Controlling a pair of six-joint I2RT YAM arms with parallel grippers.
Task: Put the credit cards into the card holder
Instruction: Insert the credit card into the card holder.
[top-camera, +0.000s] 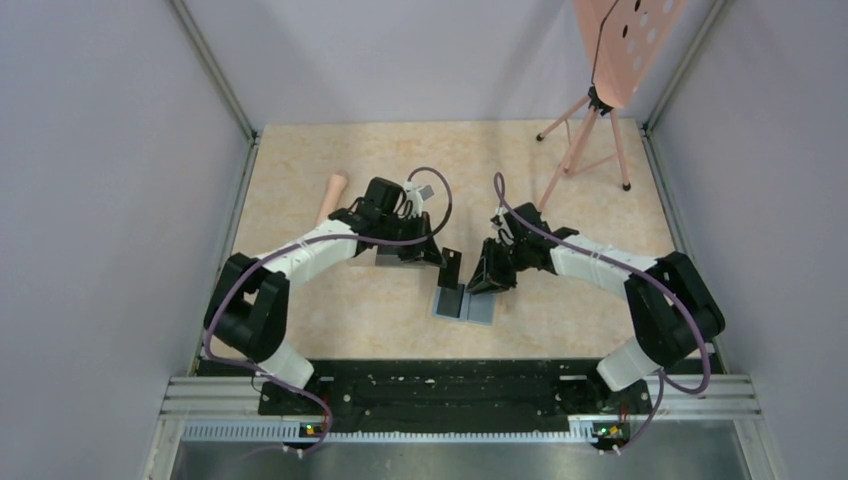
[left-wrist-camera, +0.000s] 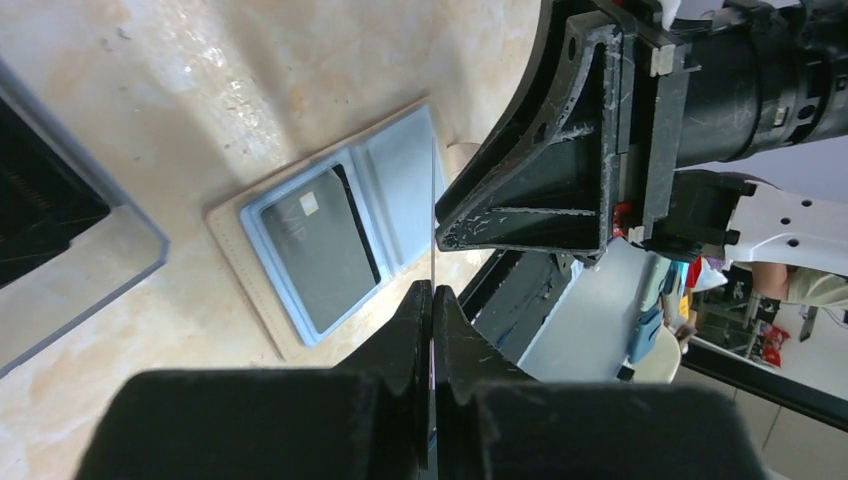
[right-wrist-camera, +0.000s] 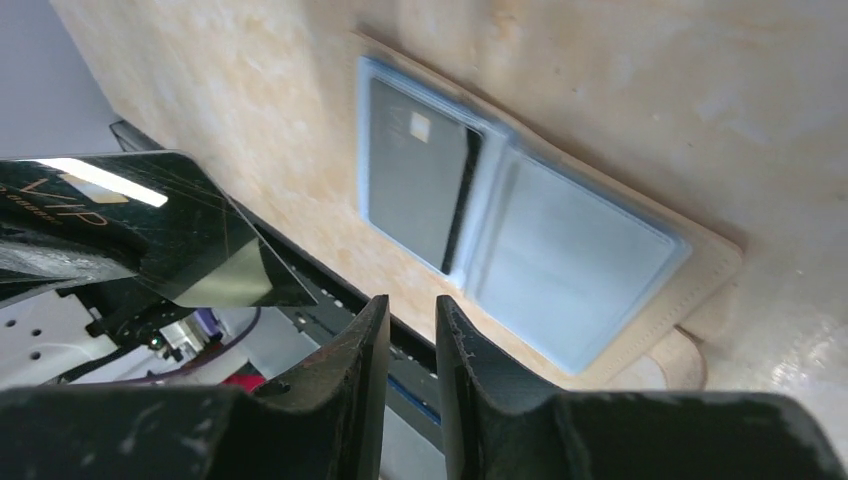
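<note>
left gripper (left-wrist-camera: 432, 300): pressed together, pinching credit card (right-wrist-camera: 170, 235) upright by its edge
right gripper (right-wrist-camera: 412, 310): narrow gap, nothing in it
card holder (right-wrist-camera: 570, 270): open flat, lower centre of top view, just below both grippers
pockets: stowed card (right-wrist-camera: 410, 180) in the left one, right one bare
relation: bare pocket sits under right gripper, not under held card
obstacle: right gripper crowds the drop; clear box (left-wrist-camera: 70, 290) off left

Card holder (top-camera: 481, 306) on table (top-camera: 360, 322), credit card (top-camera: 448, 299) in left pocket.

Pale wooden cylindrical stick (top-camera: 332, 197) lying back left on beige marbled tabletop (top-camera: 560, 150); pink perforated board on tripod (top-camera: 605, 60) back right.
</note>
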